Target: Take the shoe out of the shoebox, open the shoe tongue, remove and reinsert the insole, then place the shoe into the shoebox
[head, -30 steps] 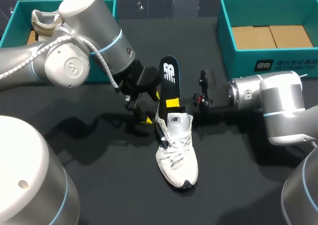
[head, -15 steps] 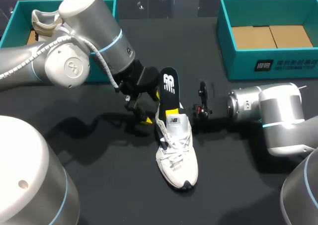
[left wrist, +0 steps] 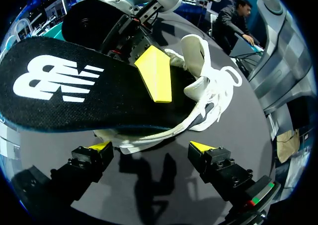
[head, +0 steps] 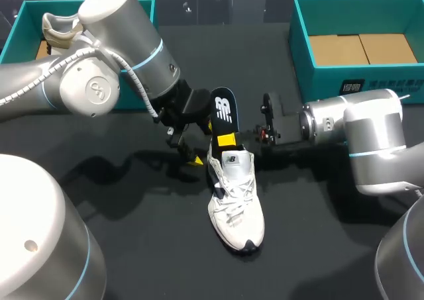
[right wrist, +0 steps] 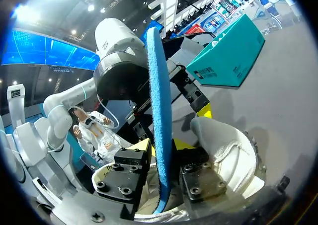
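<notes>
Since a second ago the insole (head: 224, 111) has sunk a little lower into the back of the shoe (head: 236, 194), and the right arm has slid a bit toward the middle. The right gripper's fingers stand loosely on both sides of the insole, which is sticking up out of the shoe's opening. The left gripper (left wrist: 149, 148) is spread wide and holds nothing. It hangs just beside the heel (left wrist: 134, 141), which sits a little ahead of its two tips. The white shoe lies on the black table (head: 152, 247) with its toe pointing at the robot, well apart from both boxes. I think the insole step is in hand, most likely the putting-back part (the pictures alone cannot make that sure). Next, the insole needs to tip down and slide forward under the tongue (head: 233, 159) until it lies flat inside. The shoe may need holding so it does not scoot away. Room is tight at the heel, where both grippers crowd close together. Bare table lies in front of the toe and on both sides of the shoe. The right shoebox (head: 371, 85) stands open just behind the right arm, its near wall close to the wrist, so a lift has to clear that rim. The left shoebox (head: 14, 32) has another shoe (head: 58, 30) in it.
</notes>
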Controlling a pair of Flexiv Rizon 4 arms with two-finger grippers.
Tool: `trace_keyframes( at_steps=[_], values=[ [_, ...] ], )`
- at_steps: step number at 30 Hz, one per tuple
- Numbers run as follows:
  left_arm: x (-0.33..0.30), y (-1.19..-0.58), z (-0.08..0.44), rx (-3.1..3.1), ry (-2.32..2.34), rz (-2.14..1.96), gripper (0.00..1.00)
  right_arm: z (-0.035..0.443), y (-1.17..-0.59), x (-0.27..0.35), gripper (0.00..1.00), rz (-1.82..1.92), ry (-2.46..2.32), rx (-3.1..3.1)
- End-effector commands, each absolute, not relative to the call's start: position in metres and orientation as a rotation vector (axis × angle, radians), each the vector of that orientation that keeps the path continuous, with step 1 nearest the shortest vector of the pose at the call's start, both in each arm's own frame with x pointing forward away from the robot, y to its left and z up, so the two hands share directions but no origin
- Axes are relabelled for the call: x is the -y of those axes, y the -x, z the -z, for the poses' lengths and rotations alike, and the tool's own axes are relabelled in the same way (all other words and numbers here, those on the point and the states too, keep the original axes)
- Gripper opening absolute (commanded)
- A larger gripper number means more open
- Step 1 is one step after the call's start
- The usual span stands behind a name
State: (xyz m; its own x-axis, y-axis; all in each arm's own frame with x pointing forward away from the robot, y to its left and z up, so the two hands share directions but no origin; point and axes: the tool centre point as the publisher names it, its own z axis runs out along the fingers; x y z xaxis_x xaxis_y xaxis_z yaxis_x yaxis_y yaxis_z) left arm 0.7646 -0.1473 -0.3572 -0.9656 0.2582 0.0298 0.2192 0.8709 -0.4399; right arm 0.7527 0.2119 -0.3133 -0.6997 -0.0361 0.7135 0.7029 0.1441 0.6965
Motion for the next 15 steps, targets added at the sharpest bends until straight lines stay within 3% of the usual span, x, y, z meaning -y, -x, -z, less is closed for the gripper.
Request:
trace_keyframes(
  at_steps=[1,4,5,15],
  values=[
    [0.147,-0.764,0.357,2.955,0.378,-0.676,1.0,0.307,-0.76,-0.212,0.2,1.591,0.627,1.852],
    [0.147,-0.764,0.357,2.955,0.378,-0.676,1.0,0.307,-0.766,-0.212,0.11,1.588,0.616,1.849],
    [0.147,-0.764,0.357,2.955,0.378,-0.676,1.0,0.308,-0.769,-0.212,0.0,1.585,0.609,1.839],
    [0.147,-0.764,0.357,2.955,0.378,-0.676,1.0,0.333,-0.763,-0.207,0.0,1.564,0.678,1.751]
  ],
)
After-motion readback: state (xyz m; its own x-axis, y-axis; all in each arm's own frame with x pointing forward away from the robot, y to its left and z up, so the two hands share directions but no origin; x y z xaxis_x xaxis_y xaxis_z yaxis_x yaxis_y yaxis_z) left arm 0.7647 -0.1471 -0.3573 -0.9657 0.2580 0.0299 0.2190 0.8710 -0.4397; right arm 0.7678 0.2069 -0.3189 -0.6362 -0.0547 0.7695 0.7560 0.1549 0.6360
